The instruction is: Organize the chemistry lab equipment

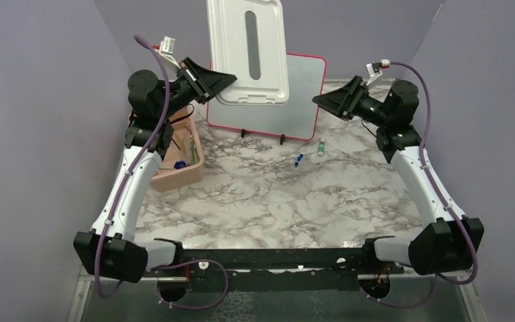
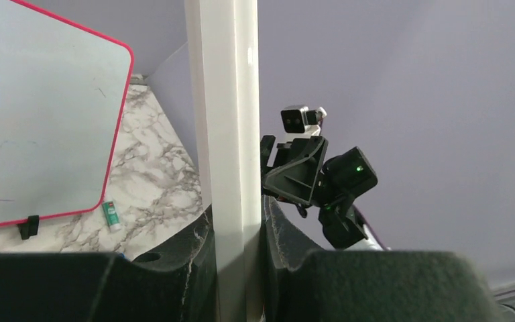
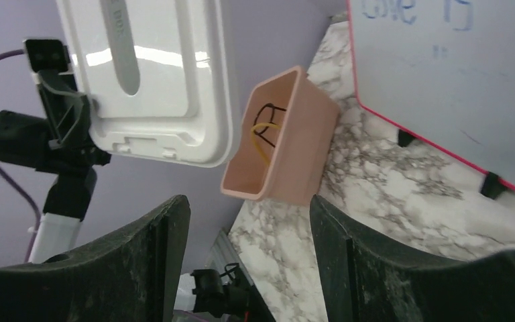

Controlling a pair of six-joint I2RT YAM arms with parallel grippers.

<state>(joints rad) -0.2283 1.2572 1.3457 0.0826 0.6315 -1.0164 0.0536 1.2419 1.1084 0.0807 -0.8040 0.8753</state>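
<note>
Our left hand (image 1: 222,80) pinches the white lid (image 1: 248,47) by its edge, holding it up over the far left of the tabletop (image 1: 275,201). Our right hand (image 1: 325,100) hangs spread and empty toward the far right corner. Much seems packed: the black wire ring tripod (image 3: 268,117) and tan rubber tube (image 3: 261,137) sit in the pink bin (image 1: 182,176) at the left edge. The blue-capped tubes (image 1: 298,159) and a vial (image 1: 321,147) lie loose near the whiteboard (image 1: 295,94).
</note>
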